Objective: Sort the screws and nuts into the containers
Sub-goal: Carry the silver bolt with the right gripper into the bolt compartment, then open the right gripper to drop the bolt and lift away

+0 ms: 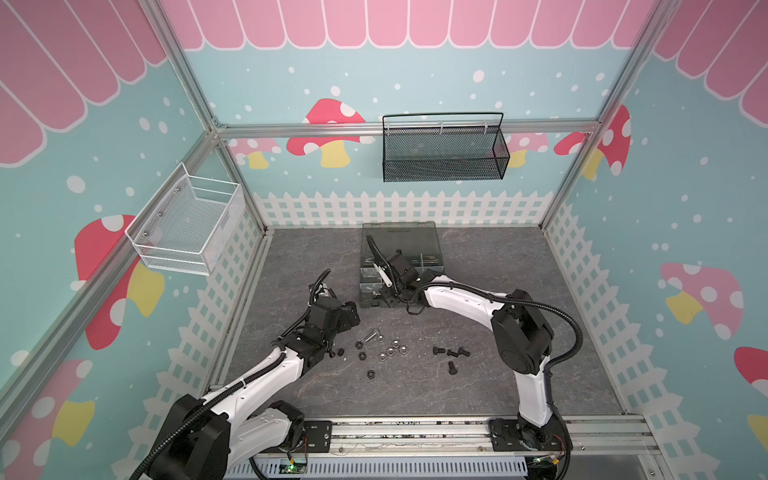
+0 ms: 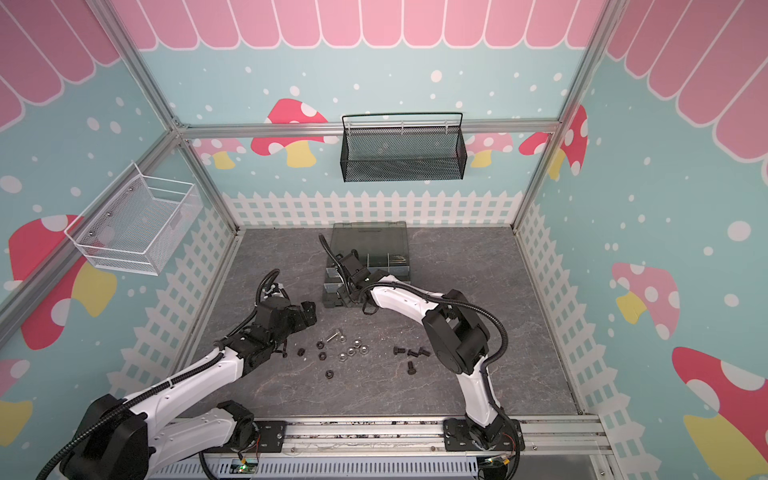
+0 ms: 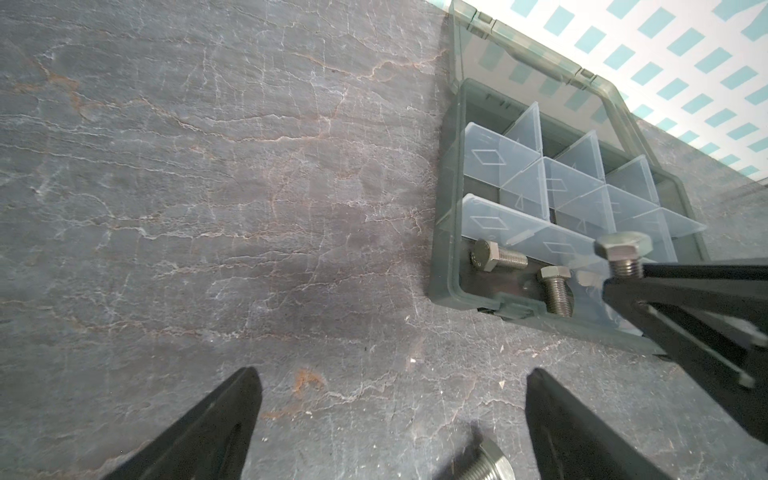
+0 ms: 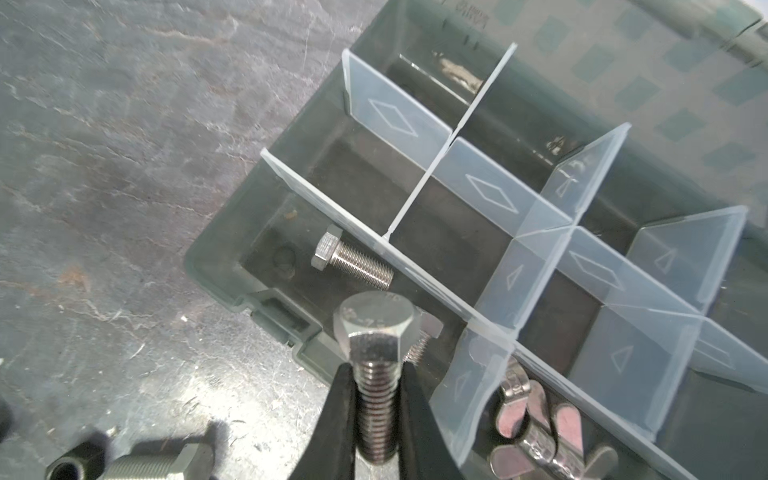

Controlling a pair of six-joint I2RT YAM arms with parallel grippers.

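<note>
The dark grey organiser case [image 1: 432, 266] lies open at the back middle; light dividers [image 4: 486, 195] split it into containers. My right gripper [image 4: 376, 370] is shut on the shank of a silver hex screw [image 4: 376, 328], head outward, above the case's front-left corner compartment. Two silver screws [image 3: 496, 257] lie in that compartment, and wing nuts [image 4: 536, 436] lie in the one beside it. My left gripper [image 3: 390, 374] hangs open over the table left of the case, with a silver screw [image 3: 484, 463] lying between its fingers. Loose silver nuts [image 1: 390, 351], black nuts [image 1: 361, 355] and black screws [image 1: 451, 353] are scattered in front.
The case's smoky lid [image 1: 399, 237] stands open at the back. A black mesh basket [image 1: 444, 149] hangs on the rear wall and a white wire basket [image 1: 187, 220] on the left wall. An aluminium rail [image 1: 415, 432] carrying both arm bases runs along the front edge.
</note>
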